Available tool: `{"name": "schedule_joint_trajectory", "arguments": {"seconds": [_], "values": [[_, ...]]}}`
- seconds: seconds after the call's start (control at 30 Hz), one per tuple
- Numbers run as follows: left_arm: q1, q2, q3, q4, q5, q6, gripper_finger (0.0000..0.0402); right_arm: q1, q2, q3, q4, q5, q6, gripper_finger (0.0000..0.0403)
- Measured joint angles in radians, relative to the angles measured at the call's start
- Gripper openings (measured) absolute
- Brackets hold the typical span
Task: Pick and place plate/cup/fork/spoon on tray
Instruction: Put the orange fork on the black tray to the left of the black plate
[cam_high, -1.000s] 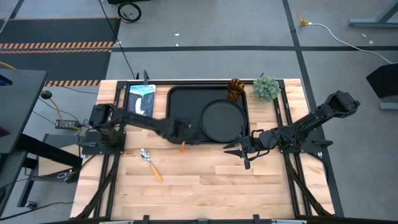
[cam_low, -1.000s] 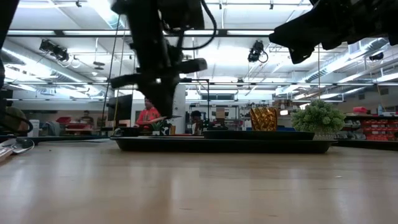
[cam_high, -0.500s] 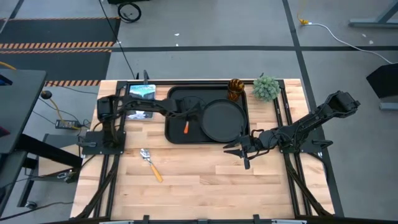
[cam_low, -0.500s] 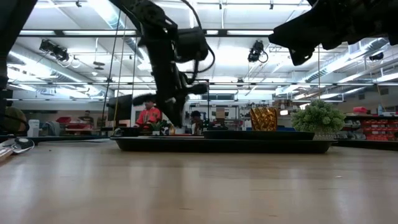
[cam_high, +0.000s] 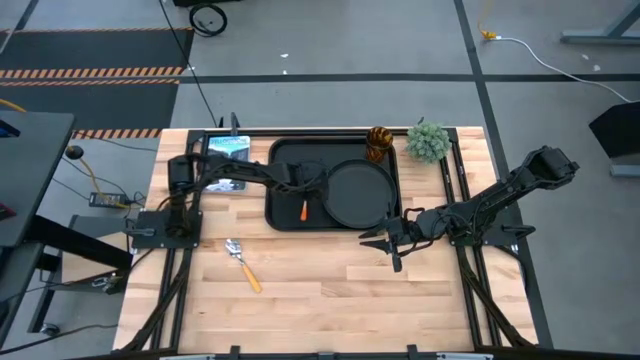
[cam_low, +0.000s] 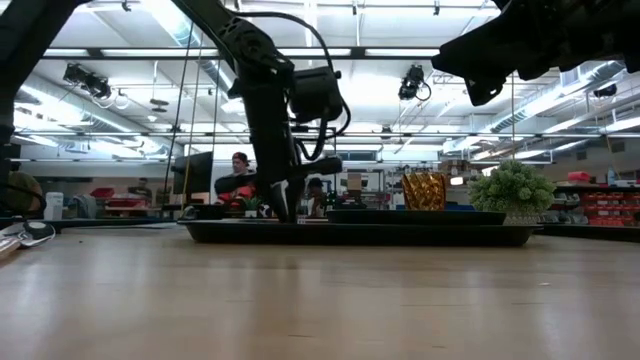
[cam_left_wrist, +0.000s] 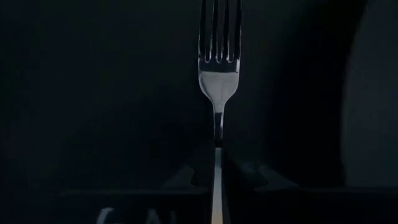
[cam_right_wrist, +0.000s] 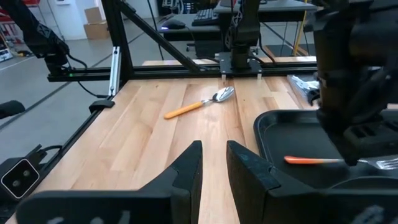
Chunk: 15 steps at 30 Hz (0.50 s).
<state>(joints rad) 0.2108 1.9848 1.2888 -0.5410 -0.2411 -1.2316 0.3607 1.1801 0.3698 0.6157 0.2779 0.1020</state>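
Observation:
The black tray lies at the table's far middle. The round black plate lies on its right half and the amber cup stands at its far right corner. My left gripper is low over the tray's left half, shut on the fork, whose orange handle points toward the near edge. The spoon lies flat on the wood, near left. My right gripper is open and empty beside the tray's near right corner. My left gripper pinches the fork's thin handle between its two fingers, just behind the silver neck. The fingers come from above, pointing down. The fork lies level, tines toward the far edge, low over the tray floor; whether it touches the floor I cannot tell.
A bushy green plant stands on the wood right of the cup. A blue-and-white card lies left of the tray. Bare wood spreads across the table's near half around the spoon.
My left gripper has carried the fork from above the table by the tray's near rim toward the far edge, over the rim. It has come down to the tray's left half beside the plate. The fork stays in the hold, level.

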Motion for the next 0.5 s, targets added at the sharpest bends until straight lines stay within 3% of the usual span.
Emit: {"name": "schedule_joint_trajectory", "arguments": {"seconds": [0.2,0.5], "values": [[0.007,0.013,0.000,0.006,0.000,-0.039,0.0036,0.000,0.000,0.000,-0.002,-0.007,0.000,0.0080],[0.005,0.010,0.000,0.007,-0.018,0.005,0.0102,0.000,0.000,0.000,-0.003,-0.008,0.000,0.0080]]}}
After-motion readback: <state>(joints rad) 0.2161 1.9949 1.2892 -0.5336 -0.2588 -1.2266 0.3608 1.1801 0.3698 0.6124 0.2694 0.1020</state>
